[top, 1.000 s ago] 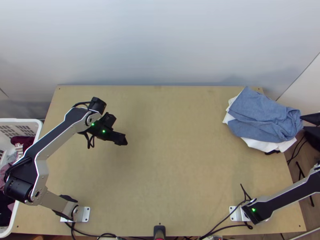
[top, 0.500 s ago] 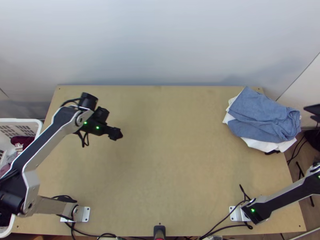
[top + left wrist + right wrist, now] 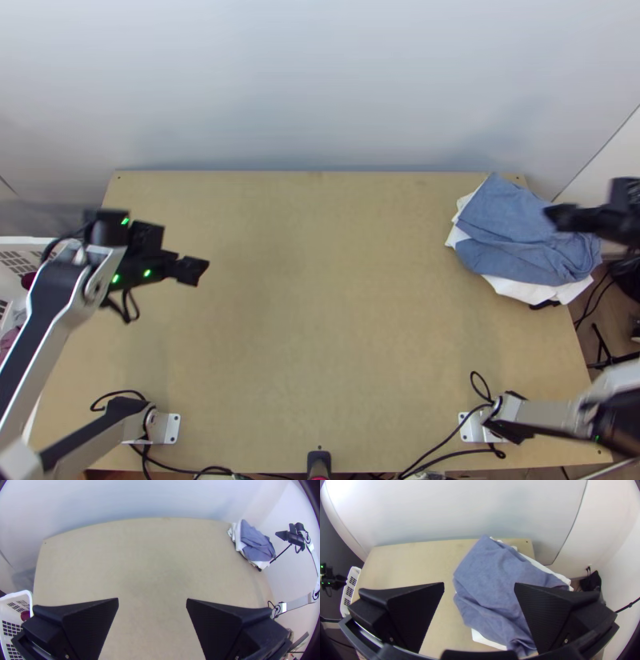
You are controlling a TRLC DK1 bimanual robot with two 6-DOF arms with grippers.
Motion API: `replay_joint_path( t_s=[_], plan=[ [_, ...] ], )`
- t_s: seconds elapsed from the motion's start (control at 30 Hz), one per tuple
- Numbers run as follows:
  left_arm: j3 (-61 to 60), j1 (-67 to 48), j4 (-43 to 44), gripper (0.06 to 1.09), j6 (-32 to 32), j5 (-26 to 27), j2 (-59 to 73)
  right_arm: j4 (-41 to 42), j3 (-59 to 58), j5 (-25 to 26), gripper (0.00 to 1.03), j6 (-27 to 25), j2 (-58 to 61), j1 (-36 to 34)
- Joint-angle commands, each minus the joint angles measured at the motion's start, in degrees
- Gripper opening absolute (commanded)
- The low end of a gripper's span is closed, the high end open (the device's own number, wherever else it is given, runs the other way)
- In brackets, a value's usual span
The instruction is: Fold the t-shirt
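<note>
Blue cloth (image 3: 512,228), far right, perhaps your t-shirt: likely light, limp; pinch its left edge. Your left gripper (image 3: 152,598), right gripper (image 3: 479,583): open, empty.

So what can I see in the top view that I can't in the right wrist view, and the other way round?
The top view adds the mounting plates of the left arm and right arm, and the dark red cloth in the basket.

The right wrist view adds the wide gap between the right gripper's fingers, and black plugs at the wall.

Both share the wooden table, white laundry basket, left gripper, and rumpled blue garment lying over white cloth.
</note>
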Motion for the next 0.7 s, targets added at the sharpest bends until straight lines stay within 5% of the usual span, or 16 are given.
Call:
replay_joint_path(
  t_s=[0.0, 0.2, 0.43, 0.67],
  plan=[
    [-12.35, 1.08, 7.95, 1.05, 3.78, -3.80, -16.77, 22.41, -28.84, 10.13, 0.97, 5.99, -19.12, 14.80],
    [-26.50, 5.12, 18.23, 1.05, 10.11, -5.47, -29.43, 37.09, -43.34, 17.61, 0.97, 8.80, -26.85, 25.00],
    [-43.99, 10.92, 34.58, 1.05, 12.57, -5.30, -39.98, 57.57, -56.96, 20.42, 0.96, 8.89, -27.73, 28.34],
    [-57.61, 12.85, 41.96, 1.05, 10.90, -4.77, -60.98, 72.42, -67.77, 21.21, 0.96, 8.19, -32.21, 33.17]
  ],
)
